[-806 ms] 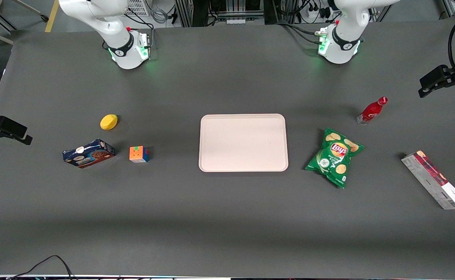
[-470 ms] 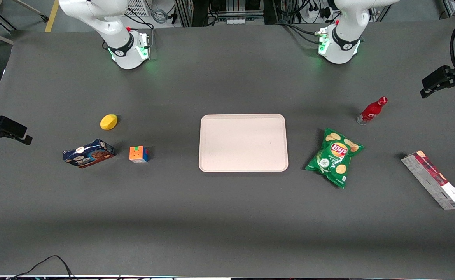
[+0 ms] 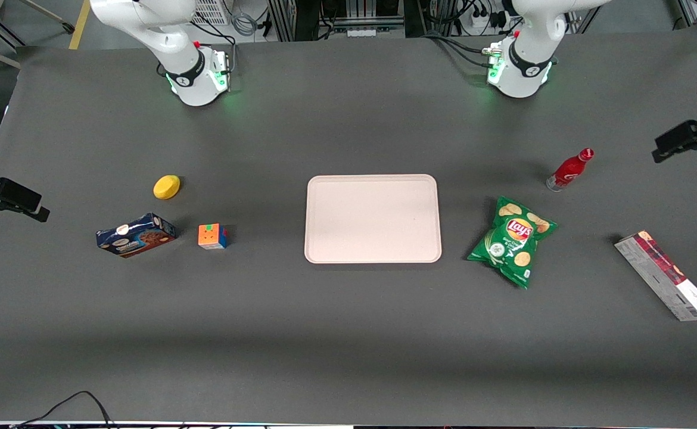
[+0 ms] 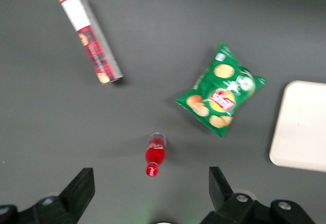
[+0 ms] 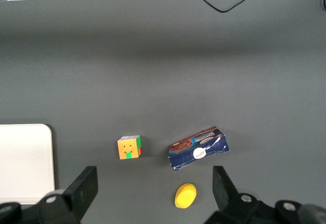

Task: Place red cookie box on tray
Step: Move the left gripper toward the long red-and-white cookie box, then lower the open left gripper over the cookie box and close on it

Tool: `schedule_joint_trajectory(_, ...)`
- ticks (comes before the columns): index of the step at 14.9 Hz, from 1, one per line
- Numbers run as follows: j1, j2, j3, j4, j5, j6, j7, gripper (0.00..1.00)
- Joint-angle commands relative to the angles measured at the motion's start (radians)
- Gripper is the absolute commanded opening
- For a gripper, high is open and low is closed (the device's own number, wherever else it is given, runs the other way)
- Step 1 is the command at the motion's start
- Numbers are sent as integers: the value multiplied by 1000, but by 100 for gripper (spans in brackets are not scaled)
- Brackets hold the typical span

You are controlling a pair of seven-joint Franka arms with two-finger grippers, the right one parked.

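**A:** Where's the red box [image 3: 665, 276] sitting right now?

**B:** Flat on the table [image 3: 348, 333], way out toward the working arm's end, lying at a slant. It's well apart from the tray [image 3: 373, 218], which sits mid-table with nothing on it. In the wrist view the box [image 4: 90, 43] shows its white patch at one end and the plaid face along the rest.

**A:** What's between them?

**B:** The green chips bag [image 3: 513, 240], lying flat, roughly midway between box and tray. The red bottle [image 3: 569, 170] stands upright a bit farther from the front camera than the bag.

**A:** And the gripper?

**B:** The gripper [image 4: 152, 193] hangs high over the table, looking straight down, with the bottle [image 4: 154, 154] showing between its fingers [image 4: 81, 188]. They're spread wide with nothing in them. From the front, only a dark piece of it [image 3: 685, 140] pokes in at the frame edge, farther from the camera than the box and not touching it.

**A:** Anything else around?

**B:** Toward the parked arm's end: a blue box [image 3: 136, 235], a cube [image 3: 212, 236] just beside it, and a yellow thing [image 3: 166, 186] near both.
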Motion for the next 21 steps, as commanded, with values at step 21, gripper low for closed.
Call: schedule_joint_trajectory(21, -64, 583, 416, -145, -207, 884, -6, 100)
